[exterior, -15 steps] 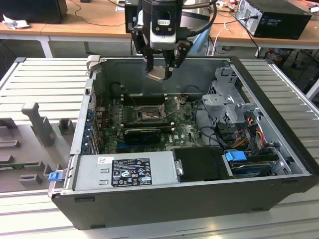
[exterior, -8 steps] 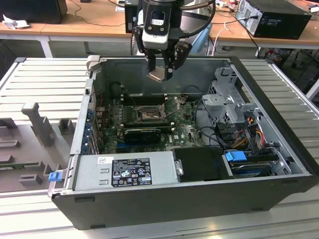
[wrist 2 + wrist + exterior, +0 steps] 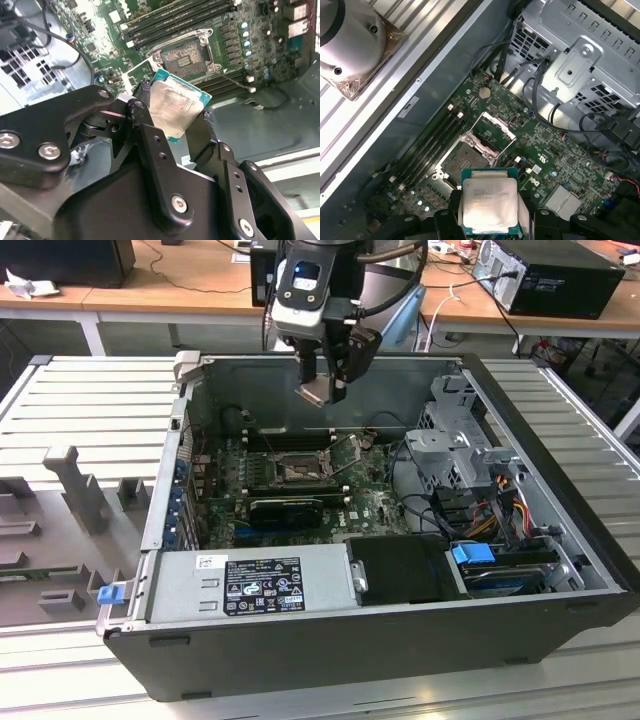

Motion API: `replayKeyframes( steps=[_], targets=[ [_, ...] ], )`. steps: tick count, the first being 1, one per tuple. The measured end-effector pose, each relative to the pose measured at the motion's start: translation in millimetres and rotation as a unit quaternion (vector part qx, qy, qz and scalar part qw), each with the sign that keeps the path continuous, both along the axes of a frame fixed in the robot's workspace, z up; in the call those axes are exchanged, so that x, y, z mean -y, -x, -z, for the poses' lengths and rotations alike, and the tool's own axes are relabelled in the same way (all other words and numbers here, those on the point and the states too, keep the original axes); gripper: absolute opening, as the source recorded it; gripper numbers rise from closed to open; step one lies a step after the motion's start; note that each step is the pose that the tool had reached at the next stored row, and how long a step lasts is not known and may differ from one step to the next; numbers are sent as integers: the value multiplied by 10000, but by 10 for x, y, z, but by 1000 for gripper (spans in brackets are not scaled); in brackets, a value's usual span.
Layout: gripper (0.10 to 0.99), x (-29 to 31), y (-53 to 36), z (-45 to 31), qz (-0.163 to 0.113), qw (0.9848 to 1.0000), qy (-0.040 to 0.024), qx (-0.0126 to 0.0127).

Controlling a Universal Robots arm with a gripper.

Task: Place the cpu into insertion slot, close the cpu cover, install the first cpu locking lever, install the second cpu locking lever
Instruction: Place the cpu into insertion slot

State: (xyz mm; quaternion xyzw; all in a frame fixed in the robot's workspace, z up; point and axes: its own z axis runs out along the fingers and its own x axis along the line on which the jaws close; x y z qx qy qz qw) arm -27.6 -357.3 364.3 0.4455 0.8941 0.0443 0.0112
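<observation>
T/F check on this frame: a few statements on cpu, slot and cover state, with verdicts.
1. The gripper is clamped on the cpu. True.
2. The cpu sits in the insertion slot. False: it is held in the air above the board, and the slot is empty.
3. The cpu cover is shut over the slot. False: it stands raised open at the slot's edge.
4. The motherboard lies inside an open computer case. True.
</observation>
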Motion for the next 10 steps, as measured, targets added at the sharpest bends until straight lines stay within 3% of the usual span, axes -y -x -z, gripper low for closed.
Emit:
replayKeyframes(
  steps=[5,10],
  targets=[
    [529,0,0,14,476,9989,6,0],
    [529,0,0,26,904,9959,8,-1]
  ],
)
